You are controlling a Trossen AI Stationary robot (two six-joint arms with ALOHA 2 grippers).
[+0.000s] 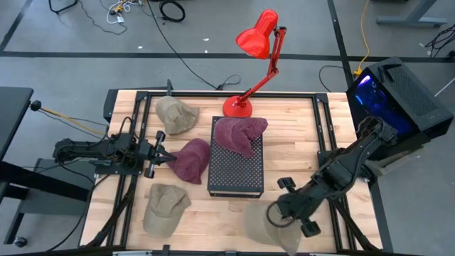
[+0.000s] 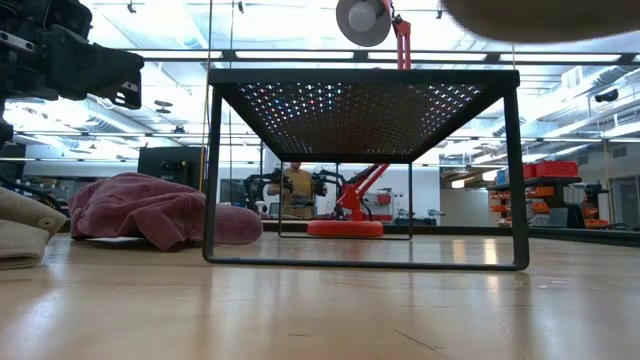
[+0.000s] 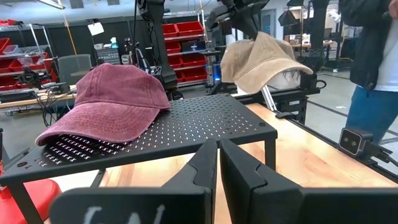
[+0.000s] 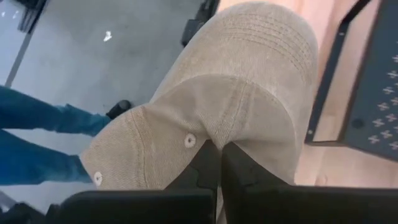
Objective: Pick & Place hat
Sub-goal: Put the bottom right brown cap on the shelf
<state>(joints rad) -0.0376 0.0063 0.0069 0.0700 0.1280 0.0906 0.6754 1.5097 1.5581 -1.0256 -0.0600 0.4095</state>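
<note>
Right gripper (image 4: 219, 163) lifts a tan hat (image 4: 249, 93), pinched at the crown, lower right, clear for carrying.
Left gripper (image 1: 161, 154), closed and empty, waits centre-left beside the rack (image 1: 238, 178).

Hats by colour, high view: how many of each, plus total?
Maroon hats: 2, one on the black rack, one beside it on the table
Tan hats: 3, at, and one held by the right tool
Total: 5

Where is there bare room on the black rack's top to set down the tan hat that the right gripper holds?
The black rack is bare on its near half; the maroon hat crowds the lamp end. The right gripper holds the tan hat off the rack's near right corner.
</note>
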